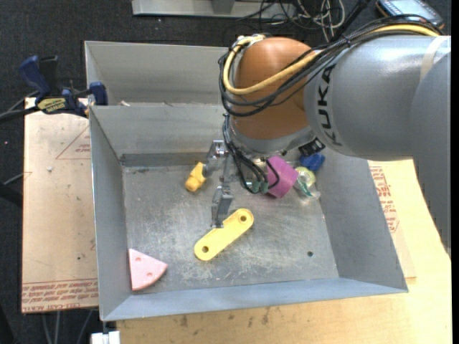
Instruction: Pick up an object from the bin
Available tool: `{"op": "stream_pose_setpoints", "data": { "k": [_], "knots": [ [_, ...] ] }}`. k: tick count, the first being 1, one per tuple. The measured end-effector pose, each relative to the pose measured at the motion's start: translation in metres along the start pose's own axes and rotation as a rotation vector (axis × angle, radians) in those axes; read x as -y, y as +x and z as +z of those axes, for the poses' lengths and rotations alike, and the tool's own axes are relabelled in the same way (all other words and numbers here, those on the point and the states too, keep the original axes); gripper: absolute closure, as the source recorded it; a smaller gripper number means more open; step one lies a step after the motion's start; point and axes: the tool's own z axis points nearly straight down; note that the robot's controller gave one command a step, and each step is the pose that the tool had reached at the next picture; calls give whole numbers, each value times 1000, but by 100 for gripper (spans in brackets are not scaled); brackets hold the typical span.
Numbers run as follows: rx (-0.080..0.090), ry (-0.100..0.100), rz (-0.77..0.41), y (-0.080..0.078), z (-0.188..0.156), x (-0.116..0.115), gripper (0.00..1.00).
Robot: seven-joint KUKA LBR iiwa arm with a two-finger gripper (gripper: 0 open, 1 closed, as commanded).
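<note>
My gripper [220, 210] hangs below the arm's orange dome, near the middle of the bin. Its tip sits right at the upper left edge of a flat yellow bar with round holes [224, 234], which lies slantwise on the bin floor. I see nothing held in the gripper. A small yellow block [195, 178] lies just to its upper left, near the back wall. To the right of the gripper, a magenta cylinder [282, 177] rests partly under the arm's cables.
A pink wedge with small holes [145, 269] lies in the front left corner. A blue piece [313, 160] and a clear greenish piece [307, 185] sit beside the magenta cylinder, partly under the arm. The arm reaches in from the right and covers the bin's back right.
</note>
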Motion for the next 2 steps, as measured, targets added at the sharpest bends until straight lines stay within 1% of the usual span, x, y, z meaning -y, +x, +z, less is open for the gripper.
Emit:
{"op": "stream_pose_setpoints", "data": {
  "k": [1, 2],
  "knots": [
    [8, -1, 3, -2, -4, 1, 0],
    [15, -2, -60, 5, 18, 9, 0]
  ]
}}
